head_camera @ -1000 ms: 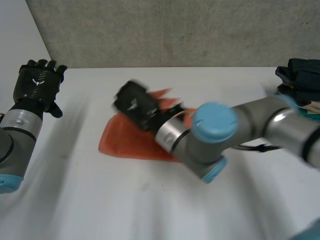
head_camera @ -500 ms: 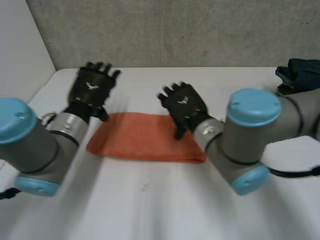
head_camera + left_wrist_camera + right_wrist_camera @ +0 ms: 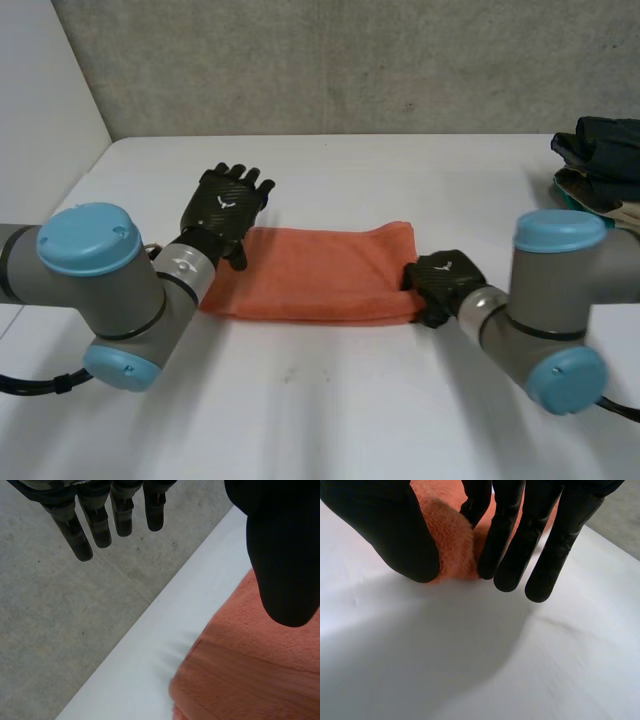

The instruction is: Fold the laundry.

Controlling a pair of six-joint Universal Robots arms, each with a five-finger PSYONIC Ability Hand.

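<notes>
Looking down from the head view, we see the orange cloth [image 3: 320, 272] folded into a long strip, lying flat in the middle of the tabletop [image 3: 330, 400], with a pile of dark clothes [image 3: 600, 150] well apart at the far right edge. The left hand [image 3: 232, 214] is at the cloth's far left corner. Its wrist view adds that the fingers [image 3: 95, 520] are straight against the grey wall [image 3: 60, 630], with the thumb [image 3: 280, 555] above the cloth, holding nothing. The right hand [image 3: 442, 285] bends down at the cloth's near right corner. Its wrist view shows what the head view hides: the thumb [image 3: 385, 530] and fingers [image 3: 540, 540] pinch the cloth's edge between them. A small white emblem [image 3: 222, 201] marks the back of each hand, but we cannot read it.
</notes>
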